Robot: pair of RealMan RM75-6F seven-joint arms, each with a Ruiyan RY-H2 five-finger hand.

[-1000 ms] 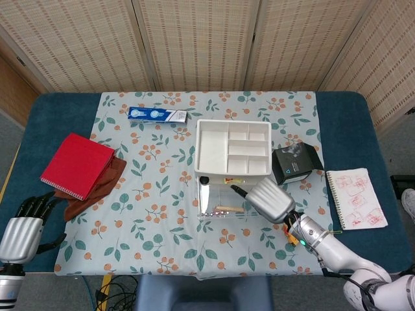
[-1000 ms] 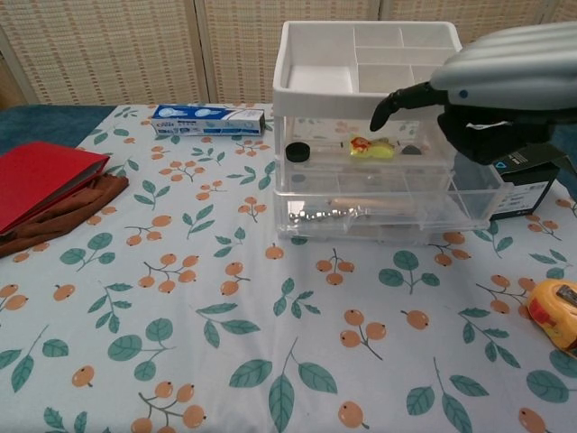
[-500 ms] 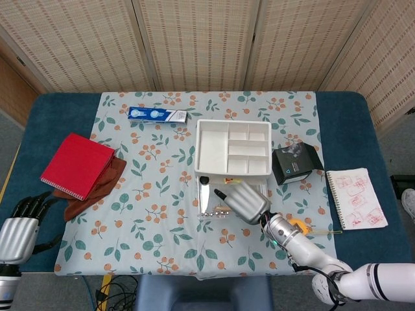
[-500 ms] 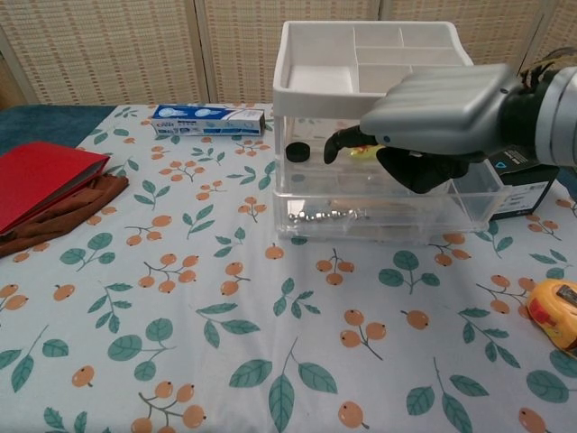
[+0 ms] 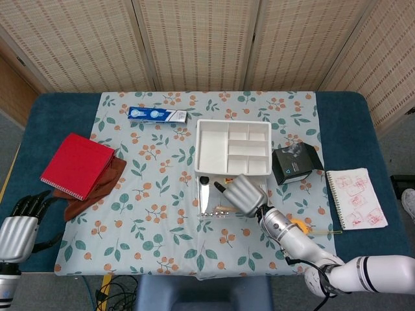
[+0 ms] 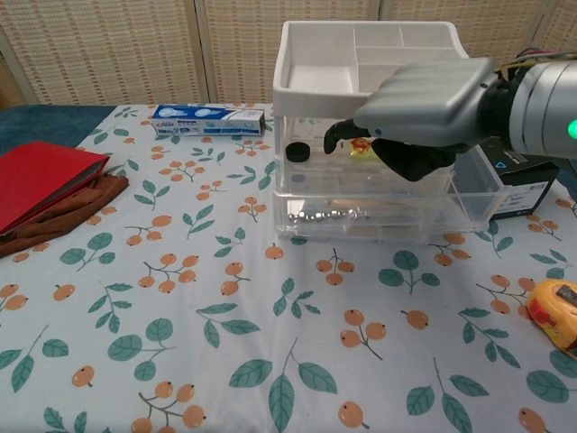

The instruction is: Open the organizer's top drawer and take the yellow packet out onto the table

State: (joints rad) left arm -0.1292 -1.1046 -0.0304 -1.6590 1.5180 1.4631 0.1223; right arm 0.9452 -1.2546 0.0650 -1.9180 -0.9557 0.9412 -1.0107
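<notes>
Right hand (image 6: 419,99), fingers curled, reaches the organizer's top drawer (image 6: 365,149); whether it is open is unclear, yellow packet (image 6: 362,146) inside.

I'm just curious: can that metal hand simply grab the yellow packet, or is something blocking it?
Whether the organizer's top drawer is open is unclear, so I can't tell if anything stands between the right hand and the yellow packet, which lies inside.

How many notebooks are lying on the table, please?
2. The red notebook lies at the table's left on a brown cloth; the white spiral notebook lies at the right edge. None seems hidden.
</notes>
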